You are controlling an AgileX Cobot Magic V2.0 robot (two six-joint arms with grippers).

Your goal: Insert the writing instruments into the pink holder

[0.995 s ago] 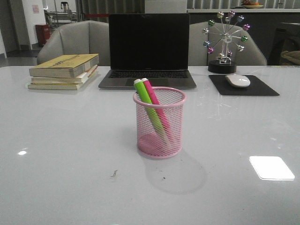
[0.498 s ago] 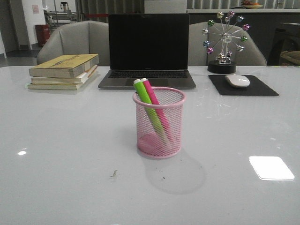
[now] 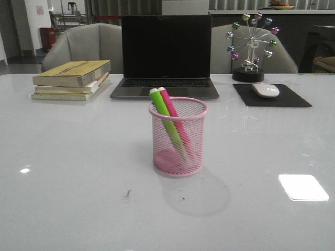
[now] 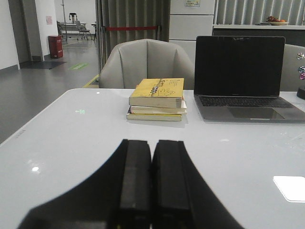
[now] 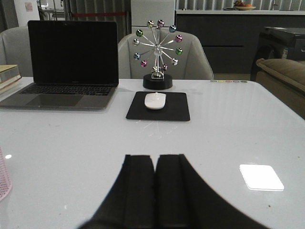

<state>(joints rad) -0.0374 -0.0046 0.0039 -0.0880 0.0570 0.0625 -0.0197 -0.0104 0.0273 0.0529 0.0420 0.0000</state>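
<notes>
The pink holder (image 3: 178,137), a wire-mesh cup, stands upright at the middle of the white table. Inside it lean the lime green marker (image 3: 166,118) and the hot pink marker (image 3: 174,117), side by side, their tops tilted to the left above the rim. A sliver of the cup's pink mesh (image 5: 4,176) shows at the edge of the right wrist view. My left gripper (image 4: 152,143) is shut with nothing between its fingers, well above bare table. My right gripper (image 5: 155,158) is likewise shut and empty. Neither gripper appears in the front view.
A black laptop (image 3: 166,52) stands open behind the cup. A stack of books (image 3: 71,78) lies at the back left. At the back right are a white mouse (image 3: 266,89) on a black pad (image 3: 272,96) and a ferris-wheel ornament (image 3: 250,47).
</notes>
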